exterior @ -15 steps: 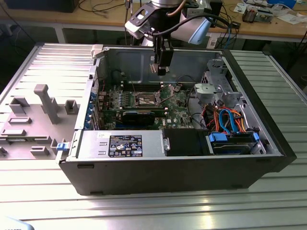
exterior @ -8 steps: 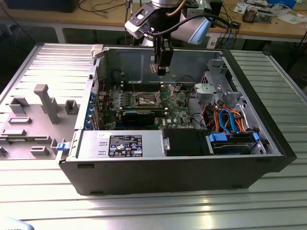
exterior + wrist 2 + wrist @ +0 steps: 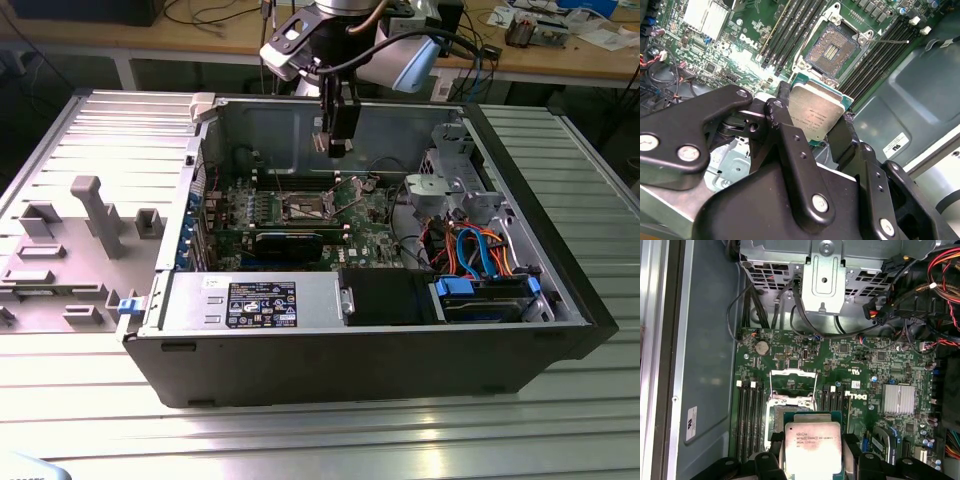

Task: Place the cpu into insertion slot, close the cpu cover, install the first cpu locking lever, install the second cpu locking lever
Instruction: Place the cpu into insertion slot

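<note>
My gripper (image 3: 815, 122) is shut on the cpu (image 3: 816, 114), a flat square chip with a silvery top and a green edge, held by two opposite sides between the black fingers (image 3: 782, 127). In the first wrist view the cpu (image 3: 812, 444) hangs above the green board and overlaps the near edge of the insertion slot (image 3: 786, 408). The cpu cover (image 3: 792, 381) stands open on the slot's far side. In the second wrist view the insertion slot (image 3: 832, 49) lies bare, with a dark centre. In the exterior view the gripper (image 3: 335, 145) hovers over the slot (image 3: 305, 208) inside the open case.
Black memory slots (image 3: 751, 415) flank the socket on both sides. A finned heatsink (image 3: 898, 399) sits further along the board. A metal drive cage (image 3: 455, 180), coloured cables (image 3: 470, 250) and the power supply (image 3: 260, 302) crowd the case (image 3: 350, 370).
</note>
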`<state>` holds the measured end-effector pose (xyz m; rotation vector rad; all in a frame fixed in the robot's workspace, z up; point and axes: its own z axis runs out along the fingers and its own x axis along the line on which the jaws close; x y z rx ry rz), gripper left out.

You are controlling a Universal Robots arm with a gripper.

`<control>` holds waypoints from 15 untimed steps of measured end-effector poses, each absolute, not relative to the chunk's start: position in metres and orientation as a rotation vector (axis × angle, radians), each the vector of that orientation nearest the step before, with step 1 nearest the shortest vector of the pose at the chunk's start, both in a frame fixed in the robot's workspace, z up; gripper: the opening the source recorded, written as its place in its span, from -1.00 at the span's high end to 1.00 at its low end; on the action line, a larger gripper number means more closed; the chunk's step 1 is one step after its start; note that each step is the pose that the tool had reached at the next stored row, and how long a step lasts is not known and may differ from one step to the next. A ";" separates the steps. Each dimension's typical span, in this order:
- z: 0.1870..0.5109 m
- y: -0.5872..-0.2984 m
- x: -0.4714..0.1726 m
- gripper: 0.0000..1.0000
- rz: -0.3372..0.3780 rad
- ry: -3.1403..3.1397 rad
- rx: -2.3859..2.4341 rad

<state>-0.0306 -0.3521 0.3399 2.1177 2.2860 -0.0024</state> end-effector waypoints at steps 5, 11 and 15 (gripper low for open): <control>0.340 -0.352 -0.031 -0.09 -0.003 2.281 2.124; 0.340 -0.352 -0.031 -0.09 -0.003 2.274 2.130; 0.340 -0.352 -0.031 -0.09 -0.003 2.269 2.135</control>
